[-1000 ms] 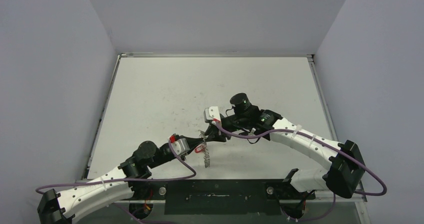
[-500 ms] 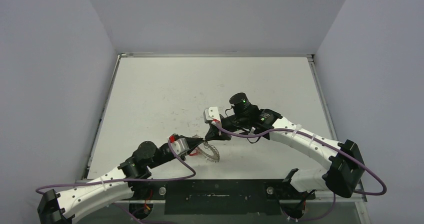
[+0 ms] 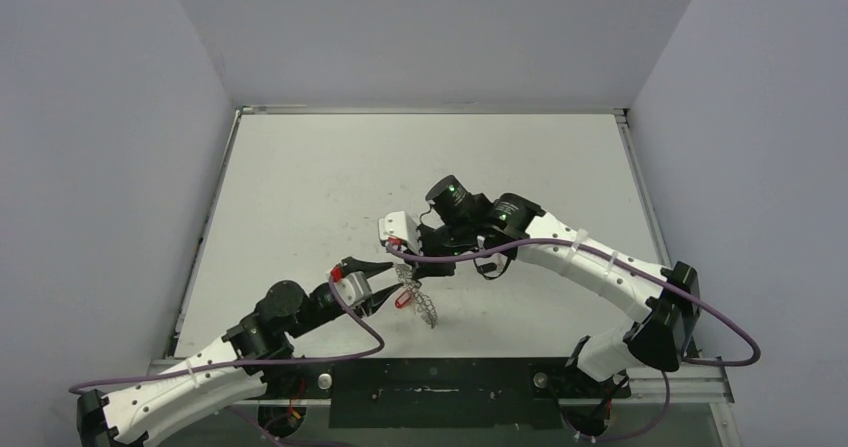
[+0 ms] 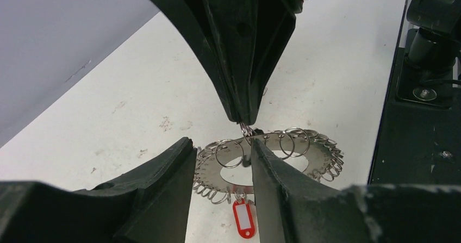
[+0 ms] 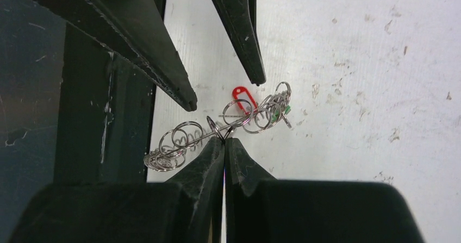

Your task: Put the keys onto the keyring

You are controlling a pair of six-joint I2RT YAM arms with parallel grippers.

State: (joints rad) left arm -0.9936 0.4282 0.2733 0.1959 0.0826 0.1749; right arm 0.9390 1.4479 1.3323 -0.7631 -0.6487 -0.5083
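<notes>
The keyring (image 4: 282, 167) is a flat grey metal disc edged with many small split rings, carrying a red tag (image 4: 244, 221) and a small green tag (image 5: 284, 110). My right gripper (image 5: 224, 139) is shut on one split ring at the disc's edge and holds the keyring tilted well above the table (image 3: 300, 197). It comes down from the top of the left wrist view (image 4: 243, 120). My left gripper (image 4: 222, 145) is open, its fingers either side of the near edge of the disc. A small dark shape under the disc may be a key; no key shows clearly.
The black base rail (image 3: 440, 377) runs along the near edge, in front of the keyring. Purple cables (image 3: 470, 257) loop off both arms. Grey walls enclose the white table on three sides.
My right arm has swung left, carrying the keyring, which has turned from nearly flat to tilted. My left gripper has drawn back a little to the left and stands open.
</notes>
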